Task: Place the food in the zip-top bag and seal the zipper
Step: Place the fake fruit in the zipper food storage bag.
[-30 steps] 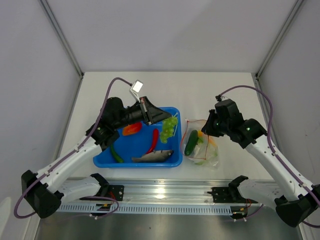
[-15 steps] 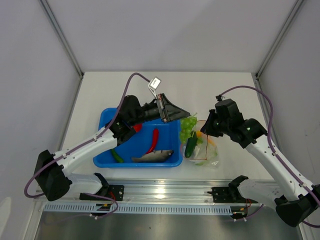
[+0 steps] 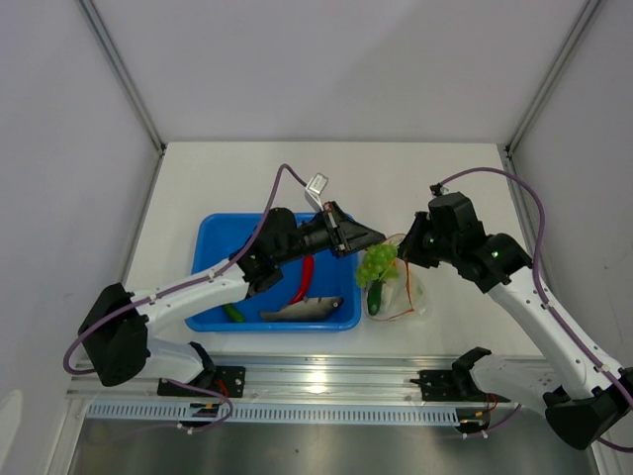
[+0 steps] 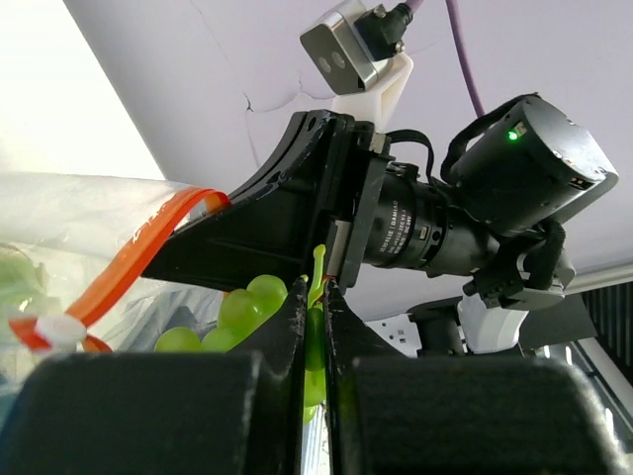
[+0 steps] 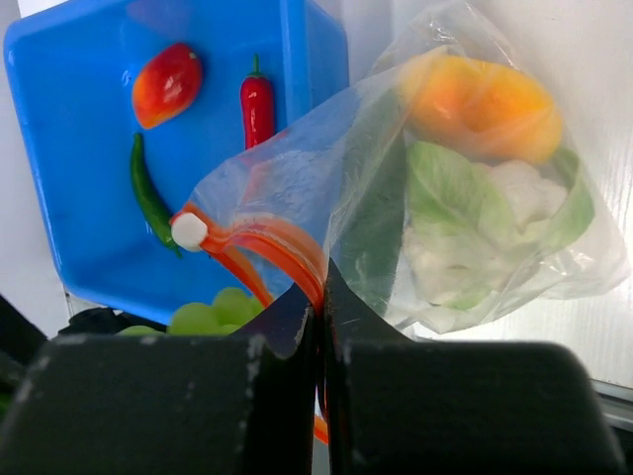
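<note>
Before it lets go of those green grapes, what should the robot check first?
1. Grip: left gripper shut on bunch of green plastic grapes: ok.
2. Hold: right gripper pinching crinkly clear plastic bag at its mouth: ok.
3. Mouth: thin red-orange zipper strip parted: ok.
4. Aim: grapes directly over the opening: cannot tell.
5. Room: space beside orange bell pepper inside: ok.
6. Finished: blue plastic tray emptied: not ok, red chili among leftovers.

Green grapes [image 3: 377, 263] at clear bag [image 3: 407, 293] mouth
</note>
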